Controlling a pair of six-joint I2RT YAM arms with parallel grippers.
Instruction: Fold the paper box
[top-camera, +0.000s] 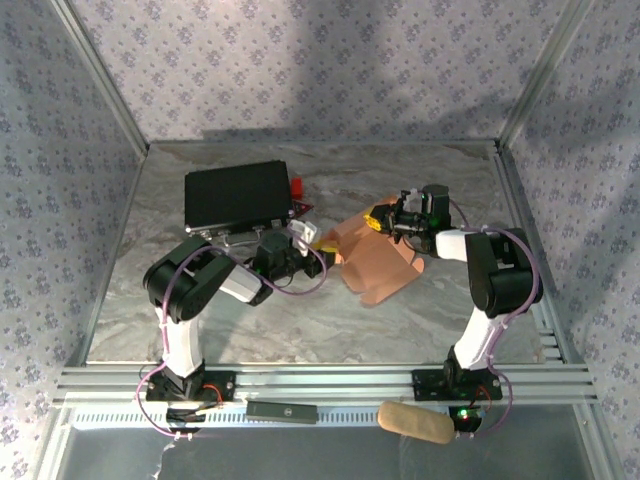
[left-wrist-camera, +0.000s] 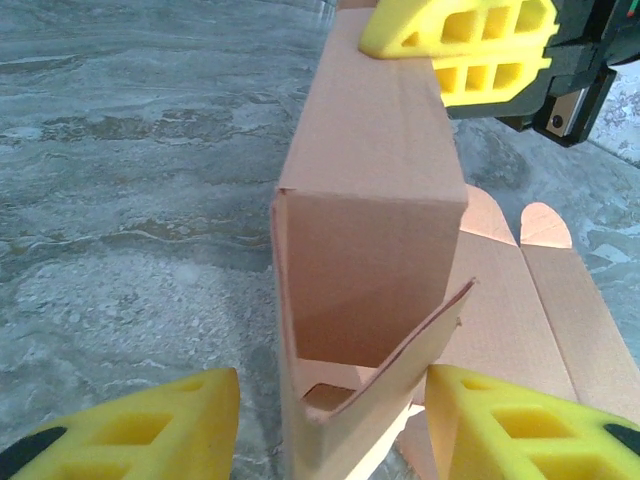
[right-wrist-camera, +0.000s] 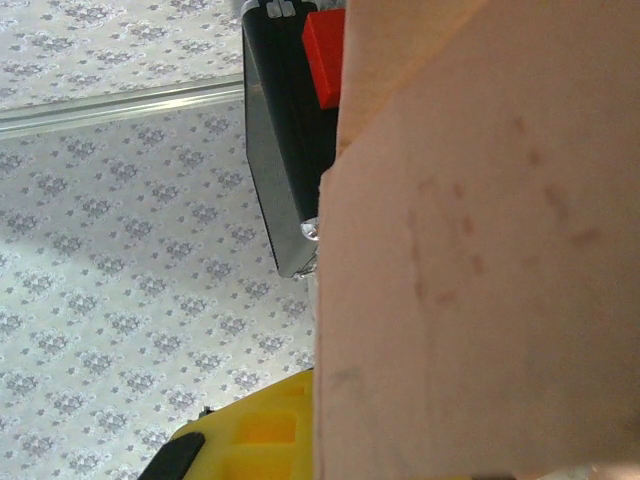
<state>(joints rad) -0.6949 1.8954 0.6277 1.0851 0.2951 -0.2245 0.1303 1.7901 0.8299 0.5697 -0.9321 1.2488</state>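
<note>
The box (top-camera: 378, 262) is found half formed on the counter (top-camera: 300, 320), just right of the case (top-camera: 238, 195). One stretch is stood up as a square tube, with an end flap bent partly inward. The other panels and rounded tabs lie flat on the side away from the case. The tube's far end is pinched by the closed right fingers (left-wrist-camera: 460, 35). The left fingers (left-wrist-camera: 130, 430) are held apart, astride the end nearer the case. Closing the ends and tucking the tabs is judged to be left.
</note>
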